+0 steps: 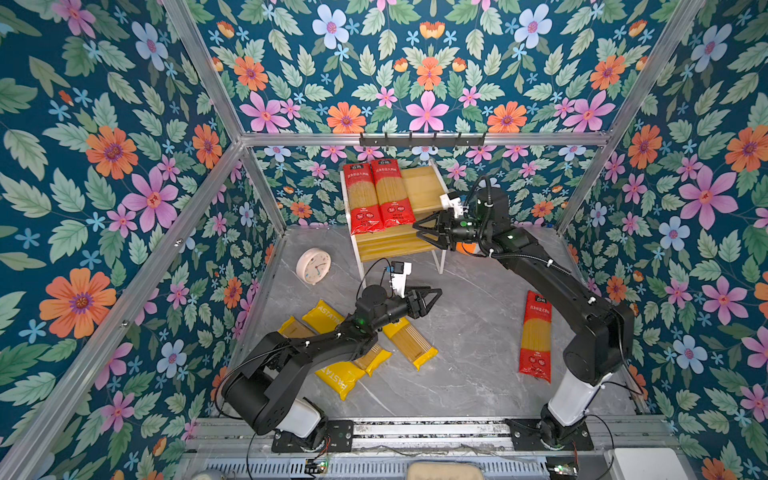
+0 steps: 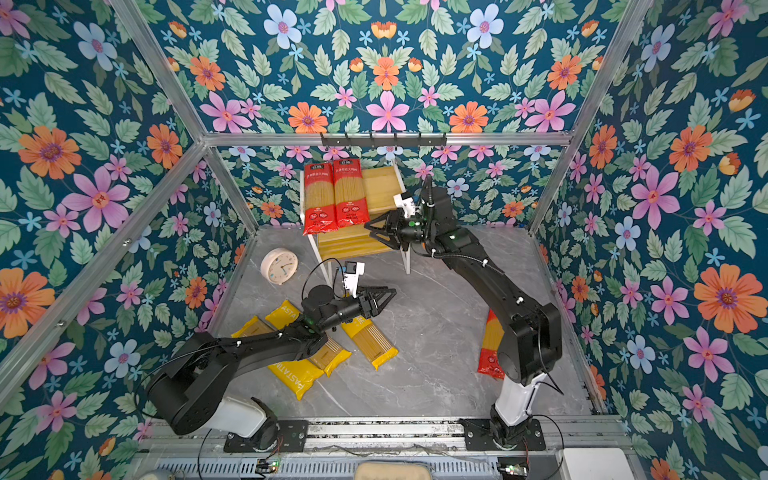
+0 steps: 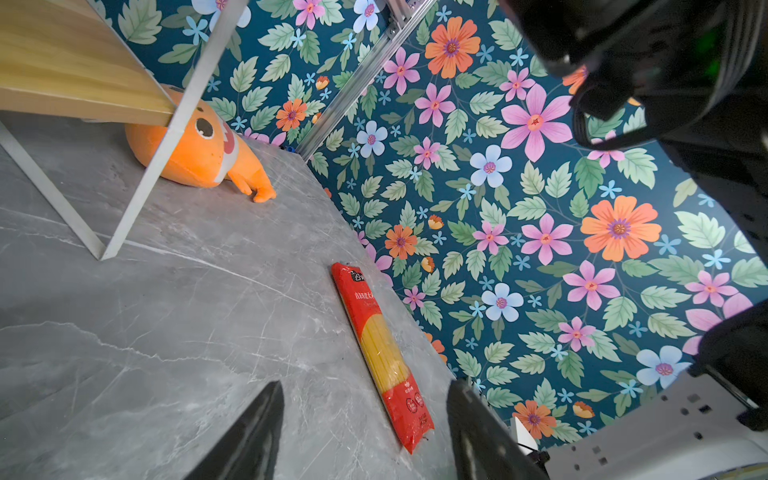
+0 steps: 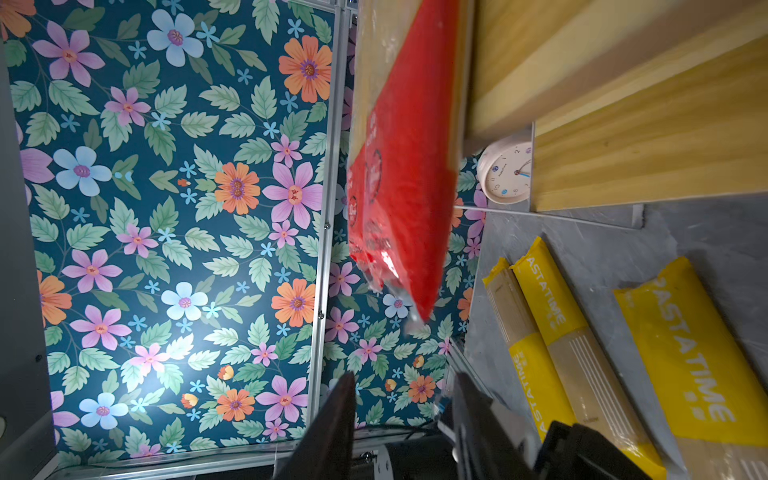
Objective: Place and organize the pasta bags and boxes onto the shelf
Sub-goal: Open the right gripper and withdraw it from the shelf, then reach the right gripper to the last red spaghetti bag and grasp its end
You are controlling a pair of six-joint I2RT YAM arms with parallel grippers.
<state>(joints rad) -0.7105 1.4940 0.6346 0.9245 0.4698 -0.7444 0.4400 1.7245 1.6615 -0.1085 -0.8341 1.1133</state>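
Both top views: shelf (image 1: 422, 183) at back wall (image 1: 299, 183), rt third of top board bare. Two red packs (image 1: 390, 195) lie side by side up there, ends overhanging front edge. Right tool (image 1: 416, 230) released, jaws apart, just beside nearest pack's end. Left tool (image 1: 432, 300) spread, empty, near three yellow packs (image 1: 409, 338); bare table (image 1: 469, 324) btwn those and third red pack (image 1: 535, 336). Left wrist: third red pack (image 3: 382, 353) flat along table edge, beyond parted fingers (image 3: 266, 415). Right wrist: red end (image 4: 403, 199) ahead of fingers (image 4: 332, 415), not touching.
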